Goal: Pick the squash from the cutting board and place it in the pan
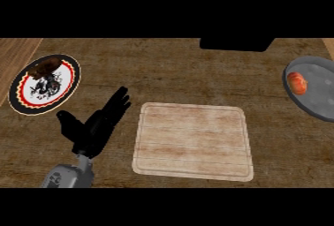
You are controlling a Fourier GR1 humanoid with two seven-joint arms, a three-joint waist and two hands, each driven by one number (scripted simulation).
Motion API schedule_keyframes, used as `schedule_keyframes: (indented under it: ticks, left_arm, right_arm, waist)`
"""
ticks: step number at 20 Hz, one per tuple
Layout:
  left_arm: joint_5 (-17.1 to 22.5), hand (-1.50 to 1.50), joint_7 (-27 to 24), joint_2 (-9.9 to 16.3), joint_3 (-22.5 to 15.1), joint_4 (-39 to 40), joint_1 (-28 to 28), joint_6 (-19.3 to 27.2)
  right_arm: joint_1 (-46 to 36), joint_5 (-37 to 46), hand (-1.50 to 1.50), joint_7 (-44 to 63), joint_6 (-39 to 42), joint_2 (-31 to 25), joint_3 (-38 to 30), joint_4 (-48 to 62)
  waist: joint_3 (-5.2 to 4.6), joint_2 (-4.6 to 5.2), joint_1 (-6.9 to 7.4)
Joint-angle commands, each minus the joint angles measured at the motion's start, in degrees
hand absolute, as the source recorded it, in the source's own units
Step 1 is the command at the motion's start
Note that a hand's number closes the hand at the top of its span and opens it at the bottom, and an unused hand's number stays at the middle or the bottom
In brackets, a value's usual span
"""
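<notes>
at the bench's right edge the squash (298, 82) lies in the pan (320, 103); left hand (91, 128) rests beside the cutting board (192, 141), fingers (117, 103) straight and apart.

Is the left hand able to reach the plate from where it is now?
Probably yes. The left hand is open beside the cutting board, and only bare counter lies between it and the plate.

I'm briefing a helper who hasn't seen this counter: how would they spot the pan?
Start at the pale wooden cutting board in the counter's middle and look up and right to the edge. The grey round pan sits there, partly cut off, holding an orange-red item; the other round dish, far left, is a patterned plate.
</notes>
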Motion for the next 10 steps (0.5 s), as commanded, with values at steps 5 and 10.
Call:
schedule_keyframes:
  ticks: [5, 10]
  left_arm:
    - [-0.58, 0.00, -0.56, -0.41, 0.54, 0.59, 0.52, 1.14]
    - [0.03, 0.00, 0.00, 0.56, 1.13, -0.03, 0.86, 0.38]
  right_arm:
    - [3.97, -0.09, -1.50, -4.39, 13.10, -4.75, 0.05, -2.32]
    - [6.24, -0.18, -1.50, -5.07, 13.96, -4.65, 0.14, -4.46]
  waist:
    - [0.17, -0.15, -1.10]
    - [0.18, -0.41, -0.93]
